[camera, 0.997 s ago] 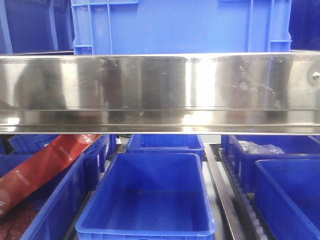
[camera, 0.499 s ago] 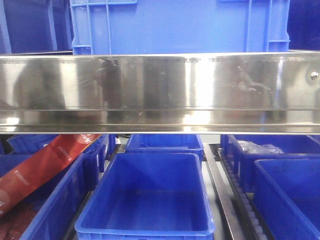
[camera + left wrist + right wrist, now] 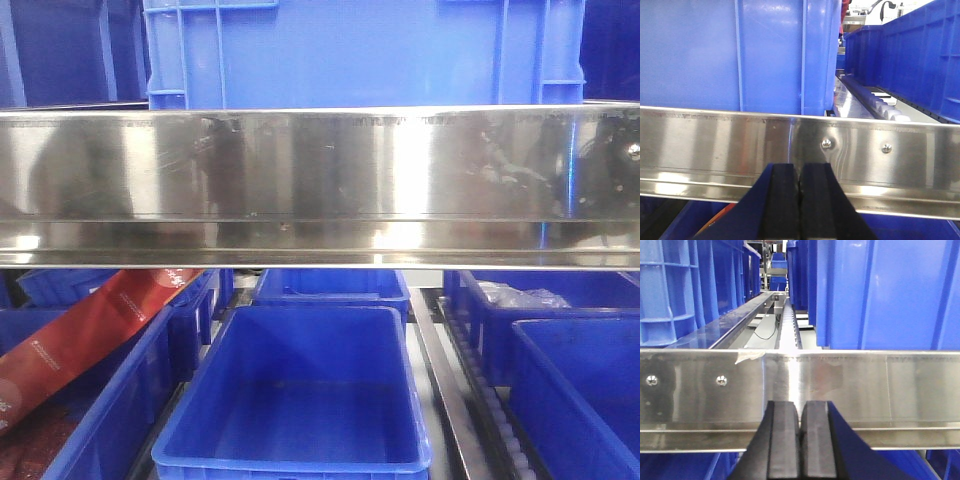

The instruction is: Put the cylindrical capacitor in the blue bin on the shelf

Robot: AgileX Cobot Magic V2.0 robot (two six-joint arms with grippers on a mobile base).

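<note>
The shelf's shiny steel front rail runs across the front view. Under it sits an empty blue bin, and a larger blue bin stands on the tier above. No cylindrical capacitor shows in any view. My left gripper is shut, its black pads pressed together just in front of the rail. Nothing shows between them. My right gripper is also shut and faces the rail at the same height. Neither gripper appears in the front view.
A red packet leans in the lower left bin. A clear plastic bag lies in a rear right bin. White roller tracks run between the bin lanes. Tall blue bins stand close behind the rail in both wrist views.
A dark reflection has appeared at the right end of the rail in the front view. The bins and packet stay where they were.
</note>
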